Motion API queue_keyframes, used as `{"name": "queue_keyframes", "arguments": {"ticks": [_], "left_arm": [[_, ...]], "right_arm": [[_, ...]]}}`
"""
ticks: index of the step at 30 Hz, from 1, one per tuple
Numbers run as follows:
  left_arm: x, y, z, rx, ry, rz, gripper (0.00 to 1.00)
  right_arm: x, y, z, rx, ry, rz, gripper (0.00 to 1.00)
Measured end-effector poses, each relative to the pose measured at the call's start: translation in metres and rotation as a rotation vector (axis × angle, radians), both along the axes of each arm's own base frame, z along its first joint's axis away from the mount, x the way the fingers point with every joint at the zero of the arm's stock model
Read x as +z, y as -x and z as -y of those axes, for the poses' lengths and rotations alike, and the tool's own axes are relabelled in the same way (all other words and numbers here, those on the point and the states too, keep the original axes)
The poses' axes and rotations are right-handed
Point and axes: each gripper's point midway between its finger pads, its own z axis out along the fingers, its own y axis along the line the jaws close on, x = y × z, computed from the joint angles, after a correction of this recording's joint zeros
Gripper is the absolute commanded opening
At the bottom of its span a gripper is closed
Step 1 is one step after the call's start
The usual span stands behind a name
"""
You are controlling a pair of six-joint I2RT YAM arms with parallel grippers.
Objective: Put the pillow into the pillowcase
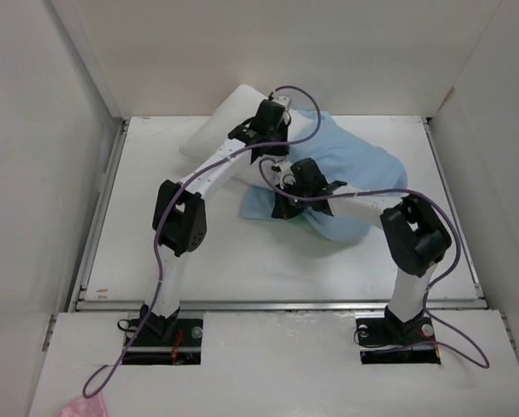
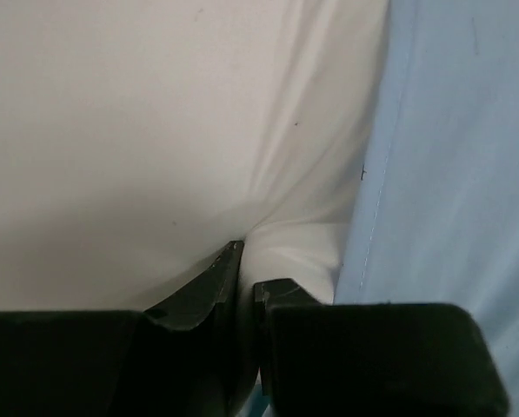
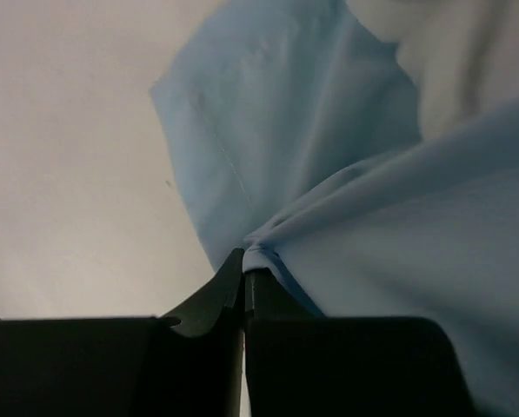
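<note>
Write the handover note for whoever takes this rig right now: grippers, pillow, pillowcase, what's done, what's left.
Left gripper: shut, pinching a fold of the pillow beside the hem of the pillowcase.
Right gripper: shut on the pillowcase, at its near left side.
Things: both lie at the far middle of the table. The pillow's left end sticks out bare; blue cloth hides the rest.
Done: both grips set. How far the pillow is inside cannot be told.
Left: draw the case over the exposed end.
</note>
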Motion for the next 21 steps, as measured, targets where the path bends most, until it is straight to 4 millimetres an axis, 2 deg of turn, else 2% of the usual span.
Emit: {"name": "queue_keyframes", "arguments": {"ticks": [2,4,6,7,10,12,13,14,17,21], "left_arm": [[-0.012,0.009,0.002,-0.012,0.003,-0.032,0.00],[-0.011,0.015,0.006,-0.020,0.015,-0.028,0.00],[-0.005,0.021,0.008,-0.031,0.037,-0.012,0.00],[-0.001,0.024,0.008,-0.031,0.051,-0.008,0.00],[0.007,0.028,0.003,-0.031,0.070,0.000,0.00],[0.007,0.031,-0.001,-0.035,0.081,-0.005,0.00],[0.006,0.034,-0.002,-0.038,0.085,-0.010,0.00],[0.006,0.036,-0.002,-0.043,0.089,-0.014,0.00],[0.005,0.043,-0.004,-0.056,0.100,-0.015,0.00],[0.008,0.055,-0.006,-0.080,0.122,-0.015,0.00]], "right_arm": [[-0.018,0.007,0.015,-0.021,0.020,-0.052,0.06],[-0.015,0.015,0.028,-0.044,0.018,-0.063,0.16],[0.006,0.018,0.036,-0.061,-0.010,-0.026,0.26],[0.022,0.020,0.038,-0.066,-0.030,0.001,0.40],[0.080,0.027,0.043,-0.075,-0.100,0.116,0.57],[0.119,0.028,0.050,-0.102,-0.139,0.212,0.65],[0.135,0.028,0.055,-0.124,-0.150,0.247,0.67],[0.148,0.028,0.061,-0.154,-0.154,0.275,0.73],[0.173,0.022,0.084,-0.298,-0.139,0.324,0.80],[0.188,-0.001,0.122,-0.570,-0.103,0.322,0.80]]}}
